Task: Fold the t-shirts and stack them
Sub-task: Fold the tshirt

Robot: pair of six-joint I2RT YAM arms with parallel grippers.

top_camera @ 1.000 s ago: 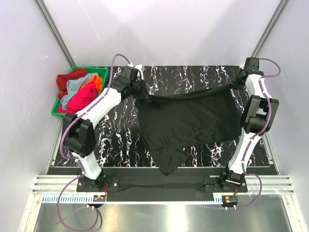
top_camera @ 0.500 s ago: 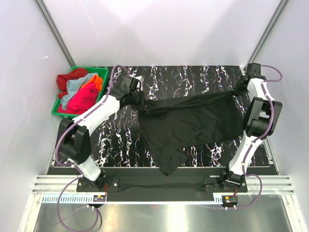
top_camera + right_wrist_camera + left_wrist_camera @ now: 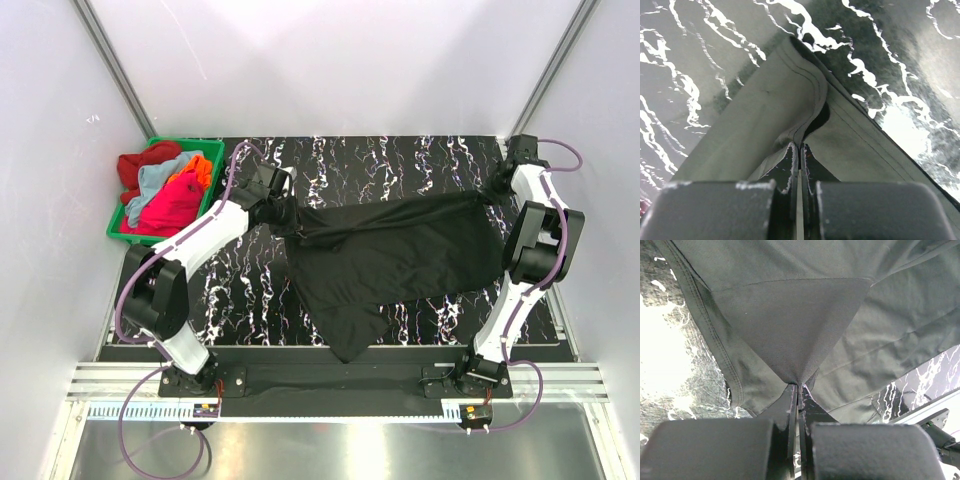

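Note:
A black t-shirt lies spread over the middle of the marbled table, one end trailing over the near edge. My left gripper is shut on its far left edge; in the left wrist view the cloth fans out from the pinched fingertips. My right gripper is shut on the far right edge, where the hemmed cloth folds into the closed tips. The top edge hangs stretched between both grippers. More t-shirts, red, light blue, orange and pink, lie heaped at the left.
A green plastic bin holding the coloured shirts stands at the table's far left corner. White walls with metal posts close in the back and both sides. The black marbled tabletop shows beyond the shirt and to its left.
Both grippers have moved slightly toward the near side with the shirt's top edge, the left one also rightward and lower; the right one shifted outward. The edge now sags less tightly.

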